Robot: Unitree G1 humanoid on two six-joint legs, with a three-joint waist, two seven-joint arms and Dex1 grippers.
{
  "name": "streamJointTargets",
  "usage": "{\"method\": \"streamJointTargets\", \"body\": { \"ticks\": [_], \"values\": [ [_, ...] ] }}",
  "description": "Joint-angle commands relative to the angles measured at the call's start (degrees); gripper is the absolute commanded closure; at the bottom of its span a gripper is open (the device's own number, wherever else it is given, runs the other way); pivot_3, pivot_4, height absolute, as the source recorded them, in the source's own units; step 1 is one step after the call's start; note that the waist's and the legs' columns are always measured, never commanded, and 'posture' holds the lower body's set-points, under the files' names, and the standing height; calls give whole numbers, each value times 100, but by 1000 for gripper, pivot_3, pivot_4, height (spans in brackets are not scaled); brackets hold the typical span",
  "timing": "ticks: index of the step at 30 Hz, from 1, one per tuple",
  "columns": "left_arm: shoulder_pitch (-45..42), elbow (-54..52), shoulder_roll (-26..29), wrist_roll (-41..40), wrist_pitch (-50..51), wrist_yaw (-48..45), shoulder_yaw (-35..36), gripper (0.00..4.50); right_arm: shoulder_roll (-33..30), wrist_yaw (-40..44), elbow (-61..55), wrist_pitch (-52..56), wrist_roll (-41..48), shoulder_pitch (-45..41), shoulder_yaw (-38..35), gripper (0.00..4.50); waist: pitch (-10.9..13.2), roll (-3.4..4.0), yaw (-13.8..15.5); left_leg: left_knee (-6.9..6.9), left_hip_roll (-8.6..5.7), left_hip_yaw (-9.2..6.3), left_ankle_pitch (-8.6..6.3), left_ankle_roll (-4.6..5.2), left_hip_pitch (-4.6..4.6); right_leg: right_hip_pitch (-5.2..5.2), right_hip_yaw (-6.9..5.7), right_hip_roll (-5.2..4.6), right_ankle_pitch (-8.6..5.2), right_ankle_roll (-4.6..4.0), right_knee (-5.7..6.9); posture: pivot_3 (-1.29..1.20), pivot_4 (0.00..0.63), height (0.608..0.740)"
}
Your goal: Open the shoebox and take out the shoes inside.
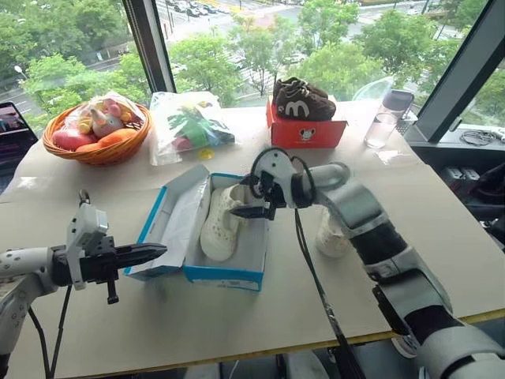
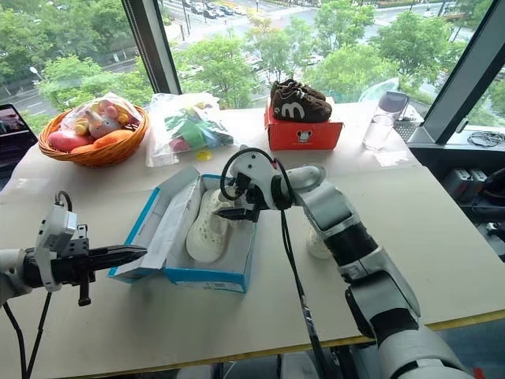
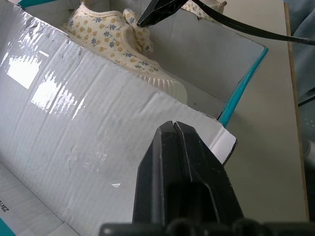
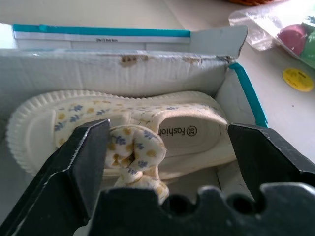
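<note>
The blue shoebox (image 1: 225, 276) stands open in the middle of the table, its white-lined lid (image 1: 177, 217) folded out to the left. One cream-white shoe (image 1: 219, 227) with a small flower print and a bow lies inside. My right gripper (image 1: 251, 200) hovers open just above it, its fingers (image 4: 74, 162) either side of the bow with nothing gripped. The other shoe (image 1: 330, 237) stands on the table right of the box, partly behind my right arm. My left gripper (image 1: 158, 252) is shut and empty, its tips at the lid's near corner (image 3: 216, 135).
At the back stand a wicker basket (image 1: 95, 150) of fruit and toys, a clear bag of toys (image 1: 189, 122), a red-orange box (image 1: 304, 133) with dark brown shoes (image 1: 304, 101) on top, and a clear cup (image 1: 381, 129). The table's front edge (image 1: 237, 347) runs near me.
</note>
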Motion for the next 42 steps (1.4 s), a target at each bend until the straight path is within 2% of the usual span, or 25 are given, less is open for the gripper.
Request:
{"method": "streamJointTargets", "body": {
  "ticks": [1, 8, 12, 19, 27, 35, 42],
  "values": [
    [44, -179, 7, -43, -83, 19, 211, 4500, 59, 104, 33, -75, -200, -207, 96, 54, 0, 0, 0, 0, 0, 0, 0, 0, 0, -1, 0, 0, 0, 0, 1, 0, 150, 740],
    [115, -222, -1, -48, -85, 44, 267, 4500, 61, 292, -219, 87, -361, -61, 213, 54, 0, 0, -3, 1, 1, 0, 0, 0, 4, 0, 0, 1, -3, 5, 4, 0, 150, 740],
    [97, -193, 4, -47, -92, 47, 262, 4500, 94, 295, -240, 131, -352, -72, 143, 1044, 0, 0, -4, 0, 1, 0, 0, 0, 3, 0, 1, 1, -3, 5, 3, 0, 150, 740],
    [55, -180, 9, -37, -101, 57, 226, 4500, 104, 257, -295, 201, -370, -55, 122, 3479, 0, 0, -9, 1, 1, 0, 0, 0, 4, 0, 1, 1, -3, 5, 4, 0, 150, 740],
    [15, -162, 22, -38, -87, 64, 208, 4500, 98, 211, -496, 301, -241, -74, -67, 3479, 0, 0, -11, 1, 3, 0, 0, 0, 4, 0, 1, 4, -3, 5, 4, 0, 150, 740],
    [19, -161, 43, -21, -80, 55, 220, 4500, 219, 288, -1119, 1163, 962, -200, -1167, 3479, 1, 1, -3, 1, 3, 0, 0, 0, -1, -3, 1, 4, -2, 4, 3, 0, 150, 740],
    [20, -155, 66, -27, -70, 36, 239, 4500, 187, 129, -1146, 1337, 1183, -238, -1372, 3479, 1, 2, -14, 0, 4, 0, 0, 0, 2, -3, 1, 5, -3, 5, 4, 0, 150, 740]
  ]
}}
